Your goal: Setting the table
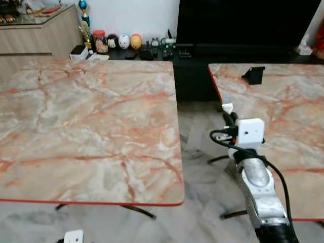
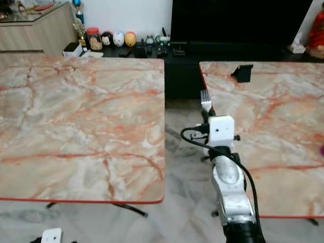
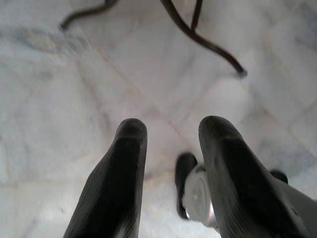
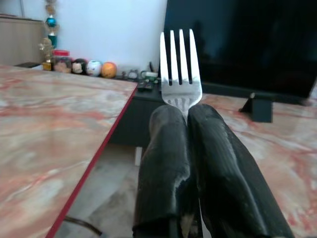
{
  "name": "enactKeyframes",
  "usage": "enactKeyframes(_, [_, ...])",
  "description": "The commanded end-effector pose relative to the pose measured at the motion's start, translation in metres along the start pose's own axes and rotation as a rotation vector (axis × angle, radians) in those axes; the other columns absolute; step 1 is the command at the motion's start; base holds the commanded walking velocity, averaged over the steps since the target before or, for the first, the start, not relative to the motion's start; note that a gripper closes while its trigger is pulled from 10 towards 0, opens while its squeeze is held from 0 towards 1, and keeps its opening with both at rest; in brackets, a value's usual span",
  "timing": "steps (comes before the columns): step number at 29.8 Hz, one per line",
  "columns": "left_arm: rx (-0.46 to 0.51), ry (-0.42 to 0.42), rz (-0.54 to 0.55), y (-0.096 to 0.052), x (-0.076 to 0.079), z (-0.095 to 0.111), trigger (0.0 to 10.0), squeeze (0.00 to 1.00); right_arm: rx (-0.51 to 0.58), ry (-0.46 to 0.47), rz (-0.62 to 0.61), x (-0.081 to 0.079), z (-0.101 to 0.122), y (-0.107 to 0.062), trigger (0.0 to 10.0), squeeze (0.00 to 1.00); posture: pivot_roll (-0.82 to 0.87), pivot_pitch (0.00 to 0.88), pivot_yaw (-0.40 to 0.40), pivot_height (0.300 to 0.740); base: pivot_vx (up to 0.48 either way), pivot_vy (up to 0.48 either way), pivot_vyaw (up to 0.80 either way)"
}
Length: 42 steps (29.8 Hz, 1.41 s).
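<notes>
My right gripper (image 4: 185,116) is shut on a silver fork (image 4: 180,69), whose tines point up and forward past the fingertips. In the eye views the right gripper (image 2: 206,112) is raised in the gap between two marble-patterned tables, near the left edge of the right table (image 2: 268,131), and the fork (image 2: 205,99) sticks out beyond it. The left table (image 1: 86,126) is bare. My left gripper (image 3: 168,131) hangs low over the pale floor with its fingers apart and nothing between them.
A small black stand (image 1: 254,75) sits on the right table's far side. Behind the tables runs a dark TV console (image 1: 167,53) with small figurines (image 1: 124,41) and a large black screen (image 1: 243,23). The table's metal legs (image 3: 198,34) cross the floor.
</notes>
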<state>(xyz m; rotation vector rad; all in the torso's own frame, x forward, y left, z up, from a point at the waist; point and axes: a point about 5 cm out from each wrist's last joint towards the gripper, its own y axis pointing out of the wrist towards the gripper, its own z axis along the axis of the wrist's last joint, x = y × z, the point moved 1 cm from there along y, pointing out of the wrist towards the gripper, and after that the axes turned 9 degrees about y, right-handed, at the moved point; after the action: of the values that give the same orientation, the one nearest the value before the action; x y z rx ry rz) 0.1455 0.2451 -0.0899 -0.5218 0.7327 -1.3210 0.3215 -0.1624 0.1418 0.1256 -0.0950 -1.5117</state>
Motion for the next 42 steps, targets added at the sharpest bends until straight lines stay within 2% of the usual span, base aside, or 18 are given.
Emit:
enactKeyframes(1, [-0.019,0.001,-0.004,-0.0007,0.0004,-0.0033,10.0,0.00,0.025,-0.003,0.009,-0.0014,0.0077,0.0036,10.0,0.00,-0.03,0.000,-0.015,0.724,0.000,-0.300,0.00])
enactKeyframes(42, [-0.022,0.009,-0.013,-0.0004,-0.0001,-0.0031,10.0,0.00,0.061,-0.004,0.004,-0.0017,0.0173,0.0082,10.0,0.00,-0.04,0.000,-0.014,0.724,0.000,-0.300,0.00])
